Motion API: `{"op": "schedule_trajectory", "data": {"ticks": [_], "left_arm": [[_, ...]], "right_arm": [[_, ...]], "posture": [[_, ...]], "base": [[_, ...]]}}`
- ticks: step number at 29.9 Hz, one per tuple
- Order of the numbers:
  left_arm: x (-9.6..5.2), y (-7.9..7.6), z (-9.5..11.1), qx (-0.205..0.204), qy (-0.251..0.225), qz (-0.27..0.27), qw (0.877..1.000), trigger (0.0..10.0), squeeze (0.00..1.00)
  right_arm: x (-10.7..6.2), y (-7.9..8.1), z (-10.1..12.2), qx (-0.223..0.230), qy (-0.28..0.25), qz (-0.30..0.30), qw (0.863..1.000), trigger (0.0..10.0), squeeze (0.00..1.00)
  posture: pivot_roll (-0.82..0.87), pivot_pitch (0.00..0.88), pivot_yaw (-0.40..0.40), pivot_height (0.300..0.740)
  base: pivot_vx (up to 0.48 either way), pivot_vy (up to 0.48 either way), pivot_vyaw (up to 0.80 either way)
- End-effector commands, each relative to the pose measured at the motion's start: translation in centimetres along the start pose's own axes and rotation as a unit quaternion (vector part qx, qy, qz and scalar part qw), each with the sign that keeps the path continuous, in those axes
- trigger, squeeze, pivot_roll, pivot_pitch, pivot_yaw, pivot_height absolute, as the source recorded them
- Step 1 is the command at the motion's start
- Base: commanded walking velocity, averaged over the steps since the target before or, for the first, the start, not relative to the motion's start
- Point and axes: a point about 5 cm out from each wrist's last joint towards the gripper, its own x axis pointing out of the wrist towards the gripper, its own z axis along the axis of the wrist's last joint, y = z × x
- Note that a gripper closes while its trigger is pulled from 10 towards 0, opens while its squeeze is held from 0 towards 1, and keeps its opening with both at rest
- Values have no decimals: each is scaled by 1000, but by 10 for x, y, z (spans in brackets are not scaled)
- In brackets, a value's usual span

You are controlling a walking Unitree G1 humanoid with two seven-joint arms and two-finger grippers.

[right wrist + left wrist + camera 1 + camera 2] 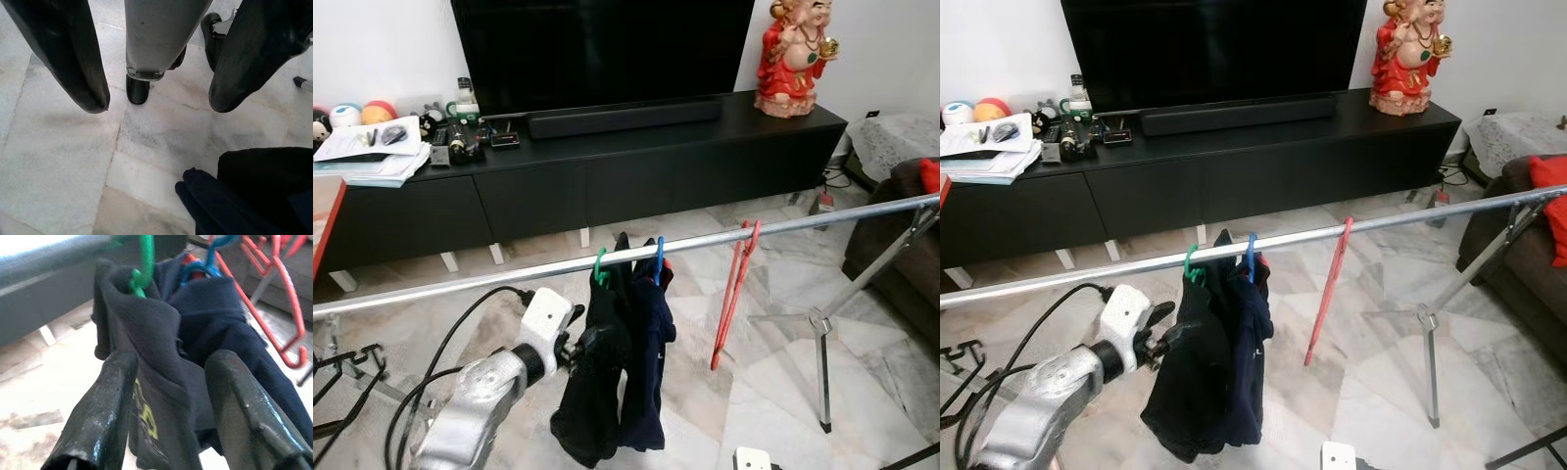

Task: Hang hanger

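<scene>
Dark garment point(597, 392) on green hanger point(600, 268) hangs from metal rail point(460, 284); left hand point(171, 396) spread wide around its fabric. Right hand point(159, 105) open, aimed at marble floor point(63, 161).

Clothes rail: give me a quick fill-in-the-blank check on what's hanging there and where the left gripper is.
1. The dark garment nearest the left gripper hangs from a ____ hook.
2. The navy garment beside it hangs from a ____ hook.
3. The bare hanger farther along the rail is ____ in colour.
4. The left gripper's fingers are ____.

Missing words: green; blue; red; open
</scene>
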Motion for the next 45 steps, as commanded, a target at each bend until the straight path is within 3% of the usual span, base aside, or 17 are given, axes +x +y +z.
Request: {"op": "schedule_trajectory", "data": {"ticks": [1,17,27,44,45], "left_arm": [[3,0,-2,8,15,11,1000,10000,0],[31,-9,-2,1,56,67,996,10000,0],[38,-6,-3,19,73,106,992,10000,0],[46,-17,-7,17,81,88,993,10000,0],[46,-18,-6,17,81,86,993,3098,0]], "right_arm": [[0,0,-3,1,7,-2,1000,10000,0],[0,2,-2,3,7,0,1000,10000,0],[0,3,-2,-4,8,2,1000,10000,0],[0,3,-3,-9,9,2,1000,10000,0],[0,3,-2,-9,9,2,1000,10000,0]], "posture": [[61,43,29,740],[62,40,37,740],[66,43,41,740],[61,44,39,740],[62,43,38,740]], "base": [[0,0,0],[0,0,0],[0,0,0],[0,0,0],[0,0,0]]}}
